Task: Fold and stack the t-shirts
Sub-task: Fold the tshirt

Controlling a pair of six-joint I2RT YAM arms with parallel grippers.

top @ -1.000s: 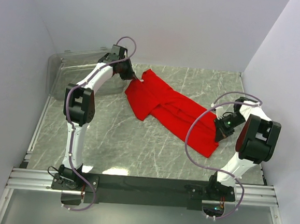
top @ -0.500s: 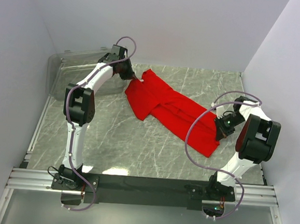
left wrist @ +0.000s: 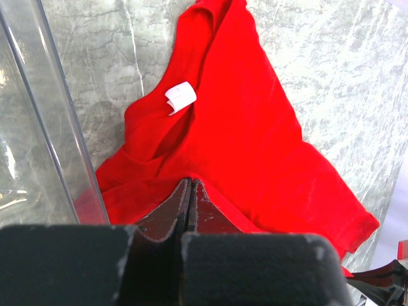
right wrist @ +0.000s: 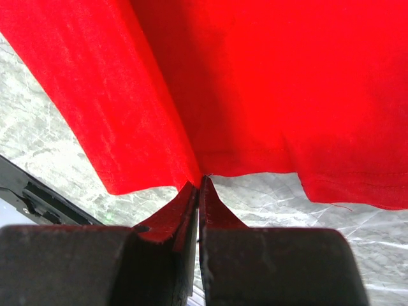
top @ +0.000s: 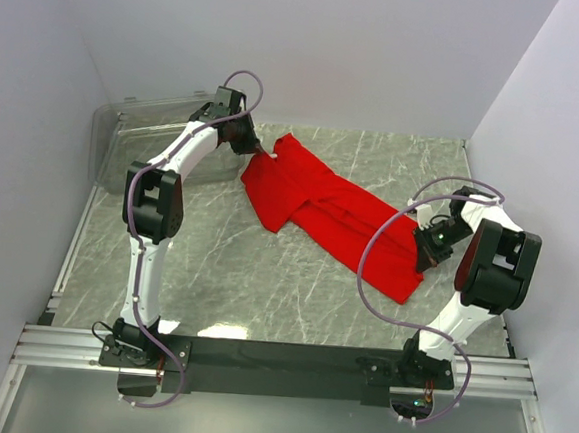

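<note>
One bright red t-shirt (top: pixel 330 210) lies stretched diagonally across the marbled table, from back left to front right. My left gripper (top: pixel 265 155) is at its back-left end. In the left wrist view that gripper (left wrist: pixel 190 183) is shut with a fold of the t-shirt (left wrist: pixel 255 127) at its tips, below the collar and its white label (left wrist: pixel 180 97). My right gripper (top: pixel 424 259) is at the shirt's front-right end. In the right wrist view the jaws (right wrist: pixel 202 180) are shut, pinching the hem edge of the t-shirt (right wrist: pixel 268 83).
A clear plastic bin (top: pixel 125 138) stands at the back left, its wall (left wrist: pixel 44 115) right beside the left gripper. The right arm's purple cable (top: pixel 365 273) loops over the shirt's lower end. White walls enclose the table (top: pixel 245 273) on three sides.
</note>
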